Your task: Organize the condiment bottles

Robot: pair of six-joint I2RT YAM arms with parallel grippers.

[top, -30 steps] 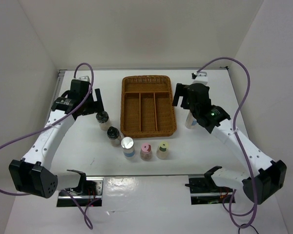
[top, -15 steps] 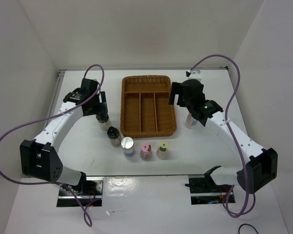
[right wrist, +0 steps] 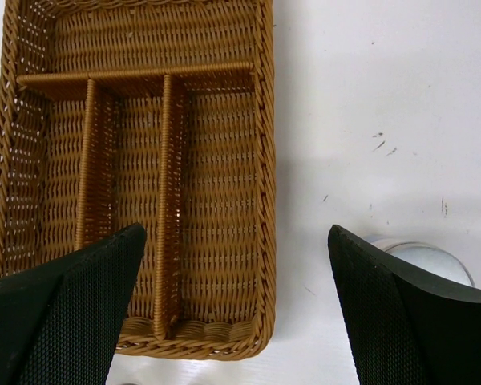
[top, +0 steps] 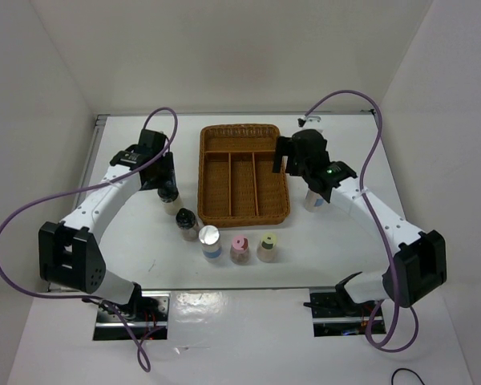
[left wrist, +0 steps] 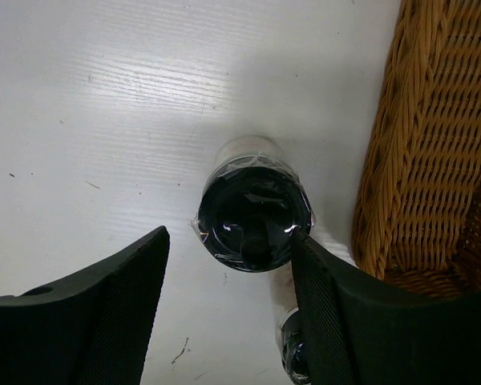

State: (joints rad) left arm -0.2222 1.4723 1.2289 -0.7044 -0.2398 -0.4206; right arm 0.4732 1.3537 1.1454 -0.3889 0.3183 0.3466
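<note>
**Six light shakers, none in the tray; left jaws set about the first black cap**

The black-capped bottle [left wrist: 252, 218] stood upright on the white table [left wrist: 80, 96], just beside the left wall of the wicker tray [left wrist: 433, 160]. The left gripper [left wrist: 230, 241] hung over it, not clamped. Its jaws straddled the cap, one pad [left wrist: 337, 313] touching the cap's edge and the other [left wrist: 112, 305] a little apart from it. The right gripper [right wrist: 236, 233] was spread wide and held nothing, hovering over the tray's right edge with a silver-capped bottle [right wrist: 423, 257] standing just outside its finger.

Judging by their look, the bottles would be light and rigid. The bodies seemed smooth, and the black cap carried a glossy film, so a grip there could slip. They were narrow and upright, so a sideways nudge from one finger could tip them. The safest hold seemed to be square across the round body just under the cap, closed evenly from both sides.

The count was six bottles in all:
- Two black caps, the second [top: 186, 222] near the tray's front left corner.
- Two silver caps, one of them [top: 210, 239] in the front row.
- One pink cap [top: 239, 247].
- One yellow-green cap [top: 267, 243].

There was one tray, with three long lanes and one cross compartment, all bare.
</note>
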